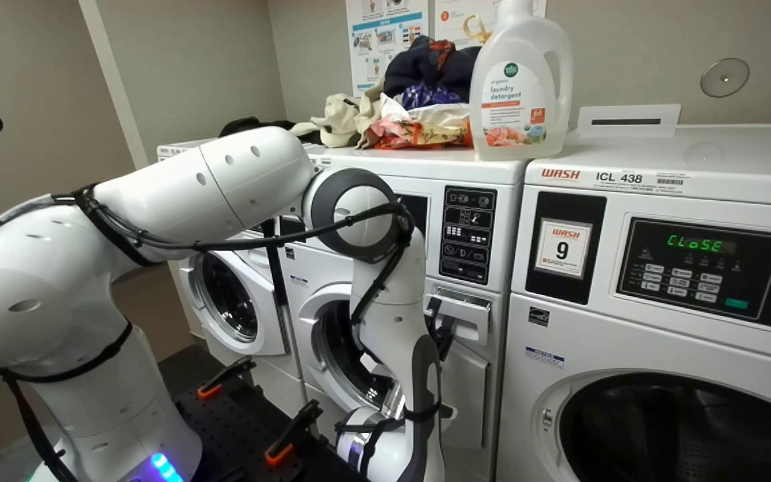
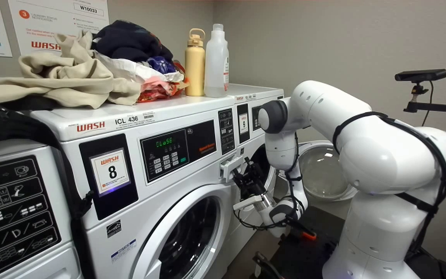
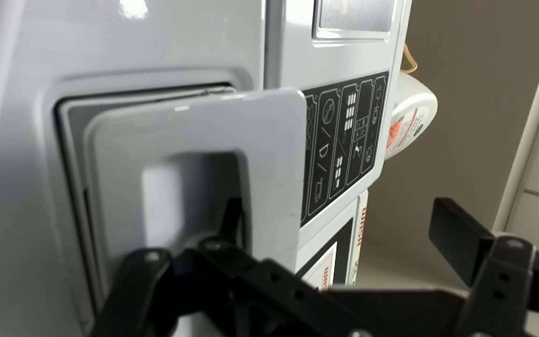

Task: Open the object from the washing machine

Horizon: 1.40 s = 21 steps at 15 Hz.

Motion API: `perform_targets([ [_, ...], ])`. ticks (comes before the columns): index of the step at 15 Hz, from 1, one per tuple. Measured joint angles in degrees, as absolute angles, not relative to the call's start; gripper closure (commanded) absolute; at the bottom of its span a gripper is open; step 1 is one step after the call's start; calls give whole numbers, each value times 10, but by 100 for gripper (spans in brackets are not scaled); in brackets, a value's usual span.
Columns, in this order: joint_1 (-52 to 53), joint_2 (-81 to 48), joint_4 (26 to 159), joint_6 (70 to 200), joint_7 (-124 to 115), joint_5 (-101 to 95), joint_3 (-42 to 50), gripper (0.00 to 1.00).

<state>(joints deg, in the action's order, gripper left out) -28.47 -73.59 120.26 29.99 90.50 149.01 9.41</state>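
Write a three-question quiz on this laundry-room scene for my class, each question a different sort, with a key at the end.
1. True or false: in the wrist view, the black jaws are pressed shut together.
2. Multiple choice: in an exterior view, what do the green letters on the white front-loading washer numbered 8 spell? (a) OPEN (b) CLOSE (c) START
3. Short answer: in that view, what stands between the heap of beige and navy cloth and the translucent plastic detergent bottle?

Key:
1. False; they stand wide apart, at the white rectangular drawer front.
2. (b)
3. A yellow bottle with a looped lid.
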Motion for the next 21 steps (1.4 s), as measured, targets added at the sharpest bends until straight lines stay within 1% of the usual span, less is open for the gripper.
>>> perform_targets([
  [6,-283,-735,1203,300,906,1490,96,0],
  [11,-263,-713,1223,318,906,1490,123,0],
  [21,-213,-627,1294,439,896,1489,177,0],
])
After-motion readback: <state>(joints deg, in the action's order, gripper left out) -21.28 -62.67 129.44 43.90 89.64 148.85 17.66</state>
